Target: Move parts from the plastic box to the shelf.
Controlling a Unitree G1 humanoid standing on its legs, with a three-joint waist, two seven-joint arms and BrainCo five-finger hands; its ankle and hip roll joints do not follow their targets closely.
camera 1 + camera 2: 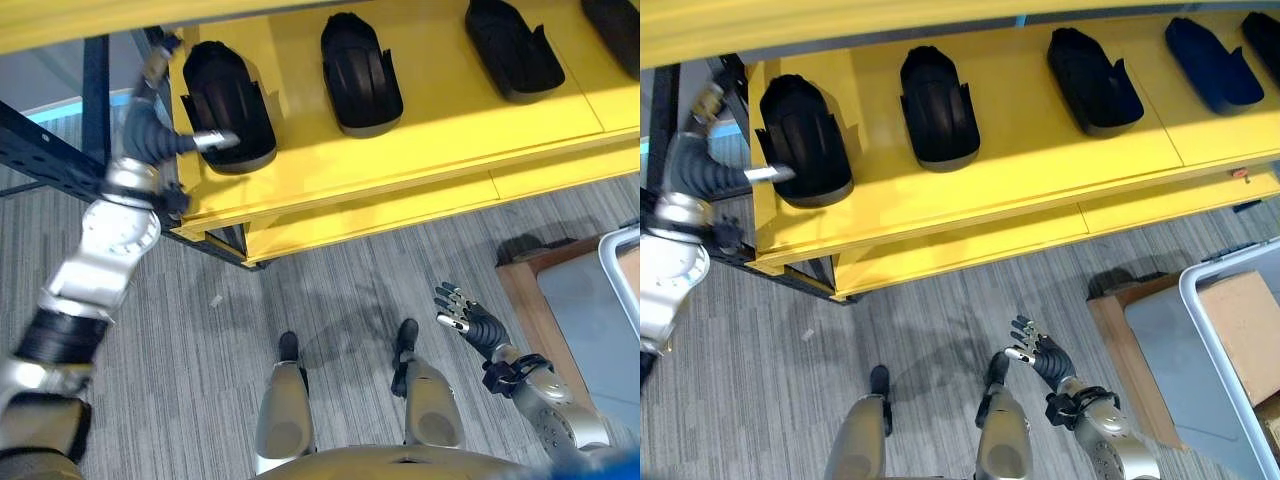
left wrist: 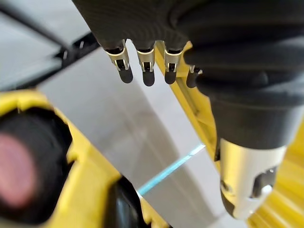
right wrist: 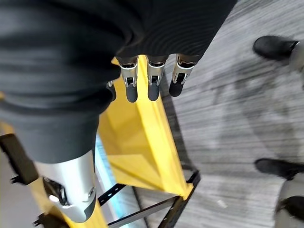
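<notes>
Several black moulded parts lie in a row on the yellow shelf (image 1: 420, 150). My left hand (image 1: 152, 137) is raised at the shelf's left end, beside the leftmost part (image 1: 228, 105). Its thumb (image 1: 215, 140) reaches over that part's near rim and its fingers (image 2: 147, 64) are straight, holding nothing. Further along the shelf lie a second part (image 1: 360, 75) and a third part (image 1: 510, 45). My right hand (image 1: 1042, 357) hangs low over the floor, open and empty, with relaxed fingers (image 3: 153, 80). The plastic box (image 1: 1225, 275) stands at the lower right, white-rimmed.
A cardboard box (image 1: 1240, 320) sits inside the plastic box, which rests on a wooden base (image 1: 1120, 340). The shelf's dark blue steel frame (image 1: 95, 90) stands at the left. Grey carpet (image 1: 330, 290) lies between me and the shelf.
</notes>
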